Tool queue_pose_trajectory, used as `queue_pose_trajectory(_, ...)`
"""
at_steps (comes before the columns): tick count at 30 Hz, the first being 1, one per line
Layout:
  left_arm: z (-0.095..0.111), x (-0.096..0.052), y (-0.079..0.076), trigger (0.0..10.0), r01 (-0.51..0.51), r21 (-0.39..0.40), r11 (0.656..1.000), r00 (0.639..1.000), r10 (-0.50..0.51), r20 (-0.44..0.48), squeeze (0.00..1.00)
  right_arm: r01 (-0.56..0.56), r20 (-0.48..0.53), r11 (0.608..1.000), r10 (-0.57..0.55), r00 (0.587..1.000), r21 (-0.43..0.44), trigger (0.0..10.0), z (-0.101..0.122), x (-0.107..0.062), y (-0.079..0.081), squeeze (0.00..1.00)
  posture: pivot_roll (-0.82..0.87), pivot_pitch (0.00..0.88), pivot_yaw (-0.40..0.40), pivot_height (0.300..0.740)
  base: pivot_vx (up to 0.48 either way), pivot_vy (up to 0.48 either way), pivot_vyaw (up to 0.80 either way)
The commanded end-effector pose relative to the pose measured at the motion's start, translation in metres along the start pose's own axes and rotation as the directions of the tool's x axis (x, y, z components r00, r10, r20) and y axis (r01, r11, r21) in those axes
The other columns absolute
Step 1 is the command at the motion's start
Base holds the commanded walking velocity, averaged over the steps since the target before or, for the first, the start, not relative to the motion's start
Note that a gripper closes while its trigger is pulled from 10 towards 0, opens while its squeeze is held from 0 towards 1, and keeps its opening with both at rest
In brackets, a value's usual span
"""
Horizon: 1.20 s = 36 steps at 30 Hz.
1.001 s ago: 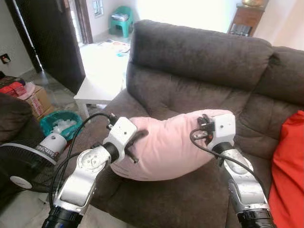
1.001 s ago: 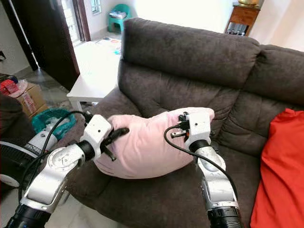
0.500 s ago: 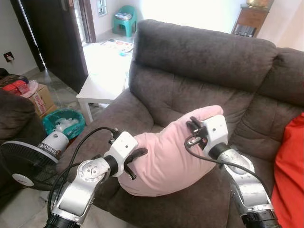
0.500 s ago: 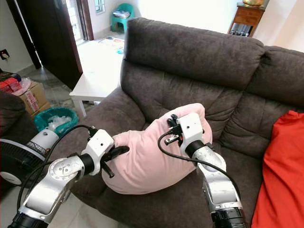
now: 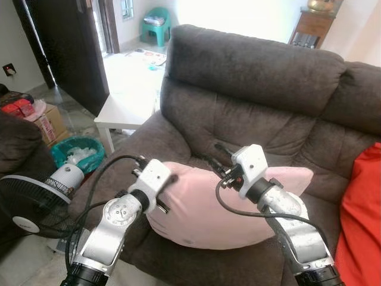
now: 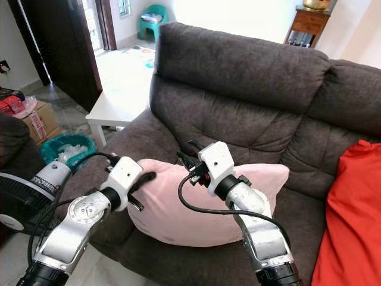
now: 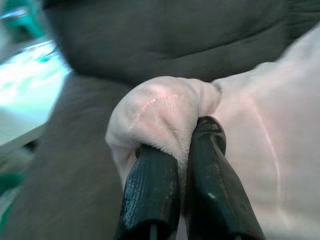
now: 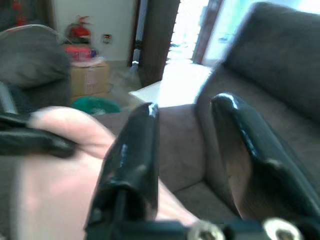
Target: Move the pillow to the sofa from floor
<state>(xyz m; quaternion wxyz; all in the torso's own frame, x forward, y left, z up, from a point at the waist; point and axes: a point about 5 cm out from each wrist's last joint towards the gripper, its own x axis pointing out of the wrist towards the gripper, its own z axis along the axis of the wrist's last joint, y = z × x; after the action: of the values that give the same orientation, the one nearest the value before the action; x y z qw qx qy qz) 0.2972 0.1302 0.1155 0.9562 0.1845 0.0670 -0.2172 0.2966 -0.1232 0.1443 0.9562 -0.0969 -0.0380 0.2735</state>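
Note:
A pink pillow (image 5: 229, 211) lies flat on the seat of the dark grey sofa (image 5: 250, 65). My left gripper (image 6: 141, 190) is shut on the pillow's left corner (image 7: 160, 107), and the cloth is pinched between its black fingertips (image 7: 150, 160). My right gripper (image 6: 187, 150) hovers just above the pillow's upper left part, pointing toward the sofa's armrest. It is open with nothing between its fingers (image 8: 137, 135).
A red cushion (image 5: 363, 220) fills the sofa's right end. Left of the sofa stand a white low table (image 5: 128, 89), a green basket (image 5: 77, 152), a fan (image 5: 30, 205) and a cardboard box (image 5: 41, 122). A dark door (image 5: 65, 42) is behind them.
The pillow has dropped from a bent, raised pose to lying flat on the seat. My right gripper has let go of it and swung left. My left gripper keeps its hold.

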Motion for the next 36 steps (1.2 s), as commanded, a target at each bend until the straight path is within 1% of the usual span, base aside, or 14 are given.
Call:
queue_pose_trajectory(1, 0.012, 0.000, 0.019, 10.0, -0.107, 0.020, 0.994, 0.993, 0.106, 0.055, 0.00, 0.088, -0.019, 0.996, -0.088, 0.996, -0.024, 10.0, -0.001, -0.002, -0.015, 0.00, 0.18, 0.000, -0.104, 0.740, 0.000, 0.000, 0.00)
queue_pose_trajectory(3, 0.000, -0.002, 0.039, 10.0, -0.264, -0.007, 0.964, 0.964, 0.264, 0.002, 0.00, 0.313, -0.082, 0.949, -0.314, 0.946, -0.026, 10.0, -0.011, -0.010, -0.045, 0.00, 0.18, 0.000, -0.104, 0.740, 0.000, 0.000, 0.00)
queue_pose_trajectory(8, -0.016, -0.007, 0.055, 10.0, -0.431, -0.067, 0.900, 0.902, 0.428, -0.065, 0.00, 0.380, -0.095, 0.925, -0.381, 0.920, -0.027, 10.0, -0.015, -0.016, -0.053, 0.00, 0.18, 0.000, -0.104, 0.740, 0.000, 0.000, 0.00)
queue_pose_trajectory(12, -0.036, -0.019, 0.074, 10.0, -0.626, -0.151, 0.765, 0.779, 0.606, -0.164, 0.00, 0.406, -0.093, 0.913, -0.407, 0.909, -0.029, 10.0, -0.019, -0.018, -0.052, 0.00, 0.18, 0.000, -0.106, 0.740, 0.000, 0.000, 0.00)
queue_pose_trajectory(16, -0.041, -0.025, 0.080, 10.0, -0.694, -0.168, 0.700, 0.720, 0.666, -0.195, 0.00, 0.475, -0.094, 0.880, -0.475, 0.875, -0.026, 10.0, -0.023, -0.021, -0.058, 0.00, 0.18, 0.000, -0.105, 0.740, 0.000, 0.000, 0.00)
queue_pose_trajectory(19, -0.048, -0.034, 0.086, 10.0, -0.783, -0.196, 0.590, 0.622, 0.743, -0.247, 0.00, 0.550, -0.117, 0.835, -0.549, 0.828, -0.029, 10.0, -0.029, -0.029, -0.068, 0.00, 0.18, 0.000, -0.105, 0.740, 0.000, 0.000, 0.00)
queue_pose_trajectory(20, -0.048, -0.034, 0.086, 10.0, -0.783, -0.196, 0.590, 0.622, 0.743, -0.247, 0.00, 0.550, -0.117, 0.835, -0.549, 0.828, -0.029, 10.0, -0.029, -0.029, -0.068, 0.00, 0.18, 0.000, -0.105, 0.740, 0.000, 0.000, 0.00)
queue_pose_trajectory(21, -0.052, -0.039, 0.090, 10.0, -0.821, -0.220, 0.526, 0.570, 0.773, -0.278, 0.00, 0.556, -0.133, 0.830, -0.557, 0.820, -0.045, 10.0, -0.033, -0.031, -0.070, 0.00, 0.18, 0.000, -0.105, 0.740, 0.000, 0.000, 0.00)
queue_pose_trajectory(24, -0.055, -0.043, 0.093, 10.0, -0.844, -0.259, 0.469, 0.531, 0.794, -0.295, 0.00, 0.549, -0.156, 0.834, -0.550, 0.821, -0.050, 10.0, -0.040, -0.033, -0.068, 0.00, 0.18, 0.000, -0.108, 0.740, 0.000, 0.000, 0.00)
queue_pose_trajectory(27, -0.050, -0.039, 0.091, 10.0, -0.827, -0.280, 0.487, 0.555, 0.789, -0.266, 0.00, 0.547, -0.178, 0.835, -0.547, 0.818, -0.050, 10.0, -0.047, -0.034, -0.065, 0.00, 0.18, 0.000, -0.107, 0.740, 0.000, 0.000, 0.00)
queue_pose_trajectory(30, -0.034, -0.022, 0.078, 10.0, -0.719, -0.356, 0.596, 0.678, 0.714, -0.175, 0.00, 0.541, -0.209, 0.840, -0.538, 0.817, -0.045, 10.0, -0.057, -0.035, -0.059, 0.00, 0.18, 0.000, -0.106, 0.740, 0.000, 0.000, 0.00)
queue_pose_trajectory(32, -0.015, -0.004, 0.059, 10.0, -0.576, -0.335, 0.745, 0.802, 0.594, -0.057, 0.00, 0.515, -0.252, 0.856, -0.509, 0.823, -0.046, 10.0, -0.068, -0.034, -0.051, 0.00, 0.18, 0.002, -0.104, 0.740, 0.000, 0.000, 0.00)
queue_pose_trajectory(33, -0.015, -0.004, 0.059, 10.0, -0.576, -0.335, 0.745, 0.802, 0.594, -0.057, 0.00, 0.515, -0.252, 0.856, -0.509, 0.823, -0.046, 10.0, -0.068, -0.034, -0.051, 0.00, 0.18, 0.002, -0.104, 0.740, 0.000, 0.000, 0.00)
queue_pose_trajectory(36, -0.003, 0.009, 0.037, 10.0, -0.399, -0.258, 0.880, 0.906, 0.422, 0.037, 0.00, 0.498, -0.273, 0.866, -0.490, 0.828, -0.044, 10.0, -0.075, -0.034, -0.045, 0.00, 0.18, 0.000, -0.104, 0.740, 0.000, 0.000, 0.00)
